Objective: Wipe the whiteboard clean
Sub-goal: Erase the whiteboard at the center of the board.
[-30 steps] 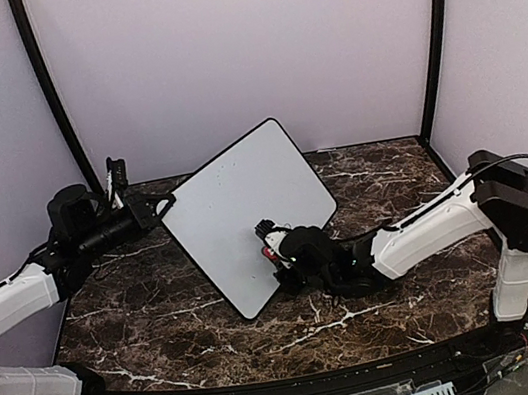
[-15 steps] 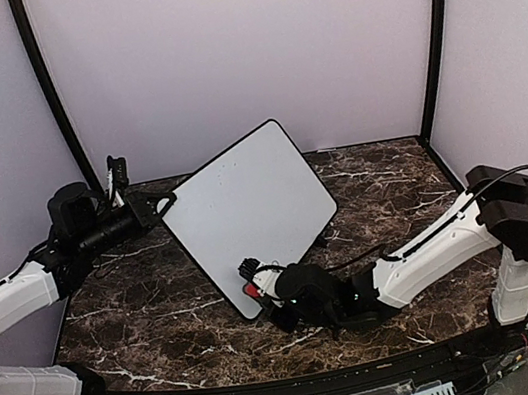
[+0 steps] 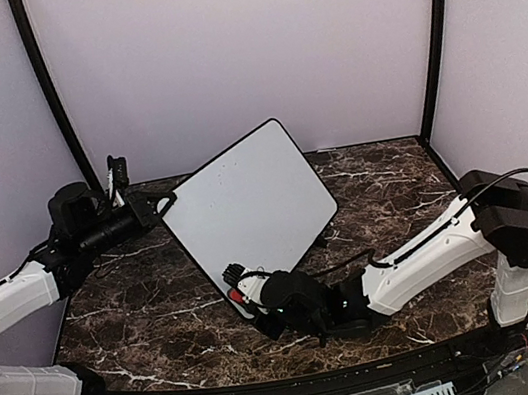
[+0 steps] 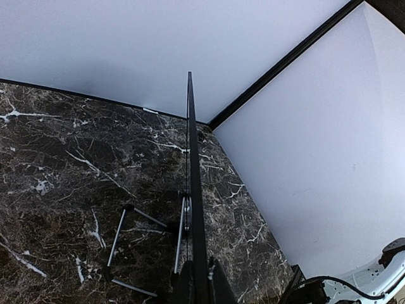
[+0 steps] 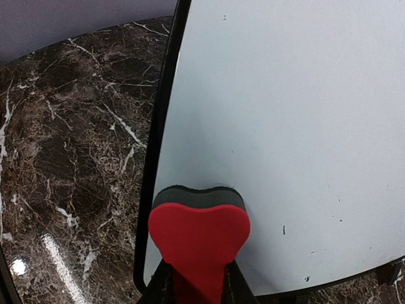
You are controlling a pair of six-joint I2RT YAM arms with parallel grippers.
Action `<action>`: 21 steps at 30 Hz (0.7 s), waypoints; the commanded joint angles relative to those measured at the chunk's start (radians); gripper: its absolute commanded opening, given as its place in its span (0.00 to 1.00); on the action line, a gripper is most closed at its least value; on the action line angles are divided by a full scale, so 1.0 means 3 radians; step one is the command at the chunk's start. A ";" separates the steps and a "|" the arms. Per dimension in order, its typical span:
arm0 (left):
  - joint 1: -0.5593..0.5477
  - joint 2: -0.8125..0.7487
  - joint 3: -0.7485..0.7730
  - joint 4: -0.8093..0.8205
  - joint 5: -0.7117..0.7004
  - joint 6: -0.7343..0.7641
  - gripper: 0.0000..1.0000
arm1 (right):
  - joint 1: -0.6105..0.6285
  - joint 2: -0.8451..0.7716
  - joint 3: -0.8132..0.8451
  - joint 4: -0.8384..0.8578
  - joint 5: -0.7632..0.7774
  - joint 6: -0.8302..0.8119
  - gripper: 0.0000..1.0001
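Observation:
The whiteboard (image 3: 250,205) stands tilted on the marble table, its face nearly blank, with a few small dark specks (image 5: 283,230) near the lower edge. My left gripper (image 3: 164,203) is shut on the board's left corner; in the left wrist view the board's black frame (image 4: 192,183) runs edge-on between the fingers (image 4: 199,286). My right gripper (image 3: 242,292) is shut on a red heart-shaped eraser (image 5: 199,235), whose dark pad presses on the whiteboard (image 5: 285,120) at its near-left corner, close to the frame.
A thin metal stand (image 4: 120,235) props the board from behind on the dark marble table (image 3: 141,309). Purple walls with black corner posts (image 3: 49,92) close in the back and sides. The right arm (image 3: 425,252) stretches low across the table front.
The right gripper has slid the eraser down and left across the board, from its lower middle to the near-left corner. The left arm and the board have stayed put.

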State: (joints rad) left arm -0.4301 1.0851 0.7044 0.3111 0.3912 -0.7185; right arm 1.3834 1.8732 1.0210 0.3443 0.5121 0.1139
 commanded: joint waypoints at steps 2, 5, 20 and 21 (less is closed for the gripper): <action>-0.0029 -0.0129 0.0203 0.0427 0.0072 -0.0069 0.00 | -0.0098 0.0046 -0.0115 0.0062 0.0150 0.0086 0.18; -0.0029 -0.0130 0.0204 0.0415 0.0074 -0.0057 0.00 | -0.0216 -0.0013 -0.0229 0.0114 0.0165 0.0114 0.18; -0.0029 -0.0122 0.0199 0.0384 0.0088 -0.0006 0.00 | -0.0671 0.0044 -0.0330 0.0249 0.0216 0.0113 0.18; -0.0029 -0.0120 0.0197 0.0382 0.0087 -0.0002 0.00 | -0.0699 0.0053 -0.0326 0.0251 0.0213 0.0110 0.18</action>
State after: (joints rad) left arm -0.4301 1.0851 0.7044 0.3119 0.3813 -0.6769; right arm 1.2182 1.8736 0.9291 0.3988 0.5587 0.1364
